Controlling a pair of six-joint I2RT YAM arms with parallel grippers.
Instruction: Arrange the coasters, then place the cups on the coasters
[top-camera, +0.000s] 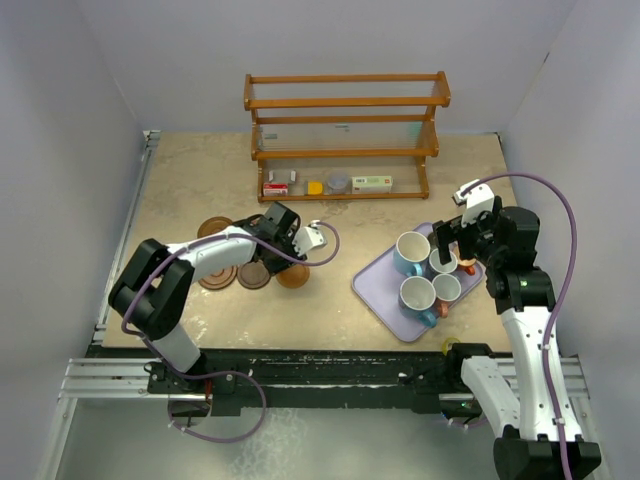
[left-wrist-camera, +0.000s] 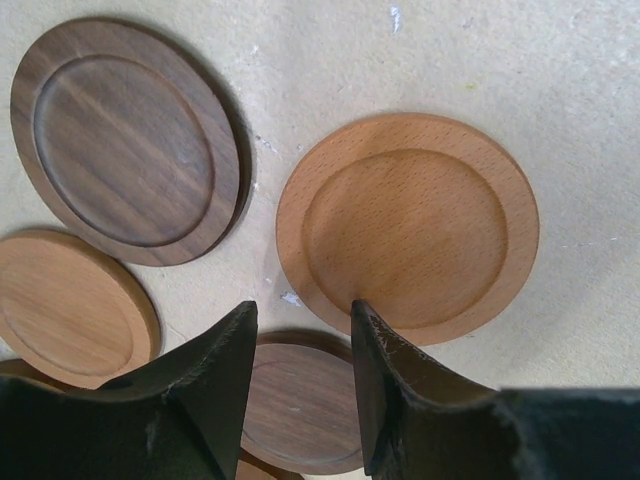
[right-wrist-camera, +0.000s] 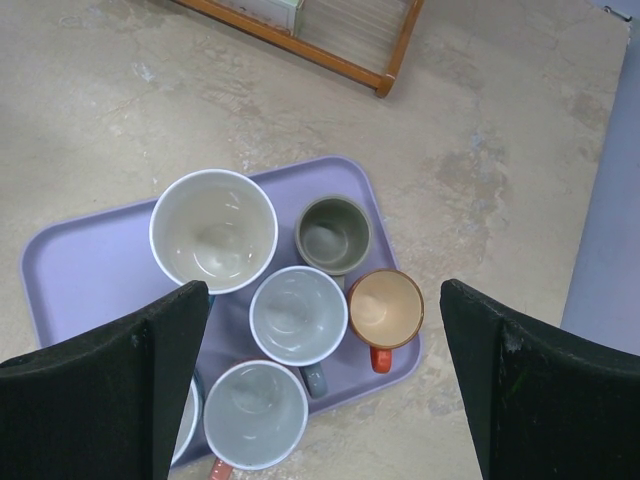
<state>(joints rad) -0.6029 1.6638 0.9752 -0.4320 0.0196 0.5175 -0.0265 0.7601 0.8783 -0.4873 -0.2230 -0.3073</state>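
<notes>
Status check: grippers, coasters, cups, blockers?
Left gripper jaws part open, empty, over bunched coasters. Right gripper jaws wide, empty, above cups on tray. No cup on a coaster yet.

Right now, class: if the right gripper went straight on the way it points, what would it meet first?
Probably the wooden rack beyond the lavender tray: it lies ahead of the open right gripper; depth is unclear.
</notes>
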